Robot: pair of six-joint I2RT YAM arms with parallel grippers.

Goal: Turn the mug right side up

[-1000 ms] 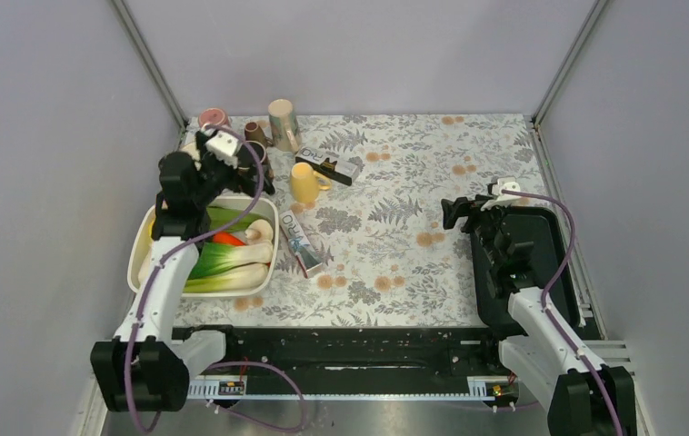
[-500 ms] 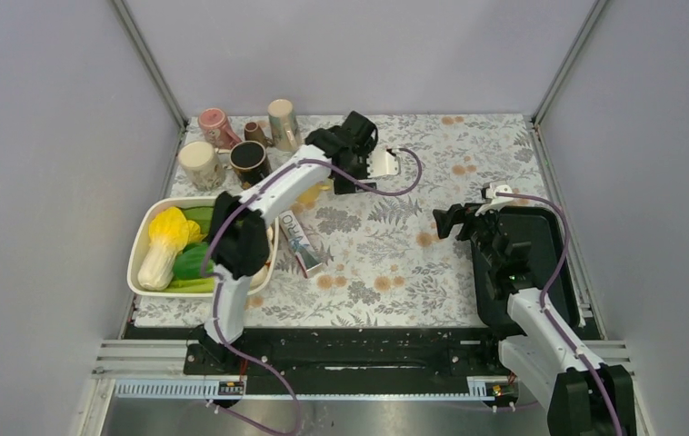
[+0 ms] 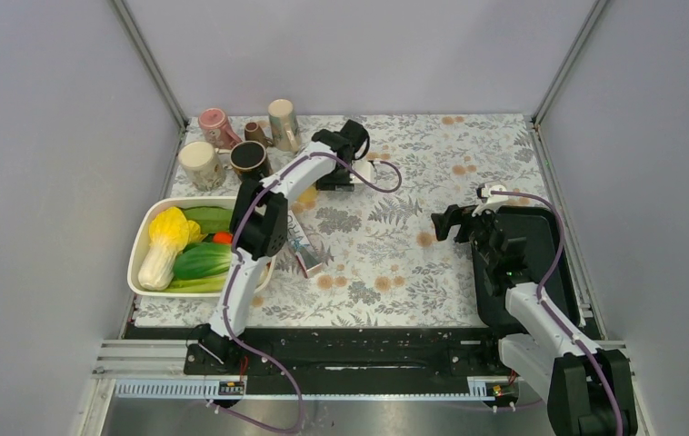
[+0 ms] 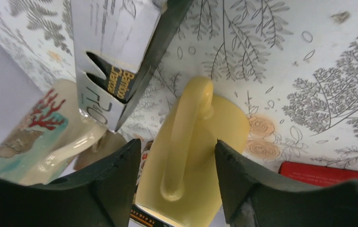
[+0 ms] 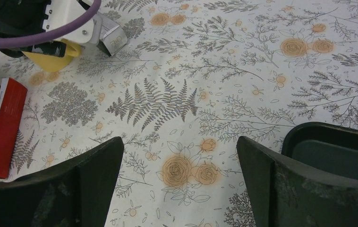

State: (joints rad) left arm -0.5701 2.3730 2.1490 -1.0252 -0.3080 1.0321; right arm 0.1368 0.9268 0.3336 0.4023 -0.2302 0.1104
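— So, mug (image 4: 186, 156) status?
— Sitting unturned on the table (image 3: 414, 154) beside a box (image 4: 115, 47). I'm straddling it with the left gripper (image 4: 176, 146), clamp uncertain. Right gripper (image 5: 179, 142) idling, jaws spread. Flip pending.

Yellow mug (image 4: 193, 156): between the left gripper's (image 4: 177, 149) dark fingers (image 4: 115, 184), handle toward the camera.
Grip: one finger close against each side; contact cannot be told.
Black-and-white box (image 4: 115, 28): just beyond the mug, lettered "Bamboo Charcoal".
Cream mug (image 4: 40, 137): beside that box, red coral print.
Red box (image 4: 328, 171): at the opposite edge.
Surface: fern-and-flower cloth (image 4: 285, 56).
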